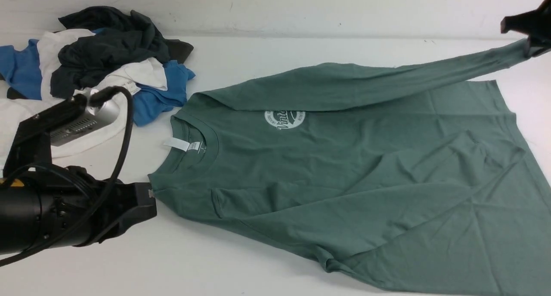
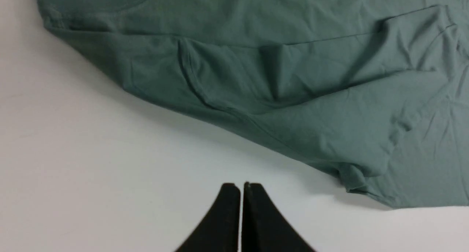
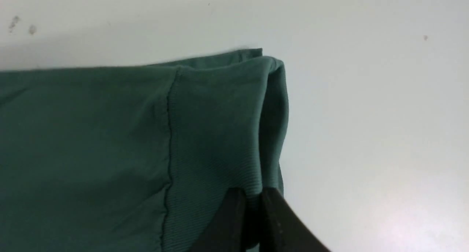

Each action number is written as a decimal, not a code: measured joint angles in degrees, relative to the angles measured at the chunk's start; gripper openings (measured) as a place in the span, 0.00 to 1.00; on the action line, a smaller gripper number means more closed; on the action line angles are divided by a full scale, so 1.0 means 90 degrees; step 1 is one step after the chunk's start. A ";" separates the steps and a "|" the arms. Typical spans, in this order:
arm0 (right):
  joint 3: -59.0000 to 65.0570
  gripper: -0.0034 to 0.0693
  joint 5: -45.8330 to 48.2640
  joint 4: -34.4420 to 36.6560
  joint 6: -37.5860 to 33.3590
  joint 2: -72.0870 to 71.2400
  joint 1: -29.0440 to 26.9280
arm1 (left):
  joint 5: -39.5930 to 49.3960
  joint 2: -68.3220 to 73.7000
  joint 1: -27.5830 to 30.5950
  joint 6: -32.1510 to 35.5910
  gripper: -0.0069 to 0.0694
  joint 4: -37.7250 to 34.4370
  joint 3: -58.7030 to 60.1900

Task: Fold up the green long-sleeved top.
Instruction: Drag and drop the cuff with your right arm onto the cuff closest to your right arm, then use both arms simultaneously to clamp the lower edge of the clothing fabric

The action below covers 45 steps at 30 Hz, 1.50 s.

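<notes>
We think the main risk is the right gripper [image 3: 249, 197] losing the sleeve [image 1: 387, 81]. It is pinching only the edge of the ribbed cuff [image 3: 216, 134], a thin bite of cloth, so a quick swing or a hard pull could slide the rib out.

The second risk is dragging. The sleeve runs nearly taut from the shoulder at centre left of the front view to the upper right corner. The left gripper [image 1: 148, 195], pressed together and empty, sits just beside the shoulder at lower left and pins nothing. A stronger pull would likely shift the body and spoil how flat it lies. If the sleeve is dropped slack, it could bunch over the chest.

The top [image 1: 344, 171] lies face up across the centre and right of the table [image 1: 241, 266], collar toward the left and hem running off the lower right edge. It is sage green with soft creases. The white tag [image 1: 183, 144] shows at the neck, and the round logo [image 1: 284, 118] is partly covered by the raised sleeve. The other sleeve seems to lie folded across the body. A pile [image 1: 107, 59] of other clothes sits apart at upper left.
</notes>
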 joint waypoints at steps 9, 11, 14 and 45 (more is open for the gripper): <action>0.1915 0.09 0.0028 0.0125 0.0402 -0.1621 0.0000 | -0.0013 0.0309 0.0000 0.0180 0.09 0.0152 -0.0336; 0.2756 0.09 0.0013 0.0187 0.0458 -0.1922 0.0000 | 0.0030 0.0309 0.0000 0.0212 0.09 0.0156 -0.0495; 0.4058 0.09 -0.0006 0.0260 0.0623 -0.2142 0.0000 | 0.0037 0.0309 0.0000 0.0219 0.09 0.0166 -0.0637; 0.6210 0.68 -0.0233 0.0185 0.0609 -0.3427 -0.0006 | 0.2162 0.0341 0.0000 -0.0551 0.14 0.2128 -0.1932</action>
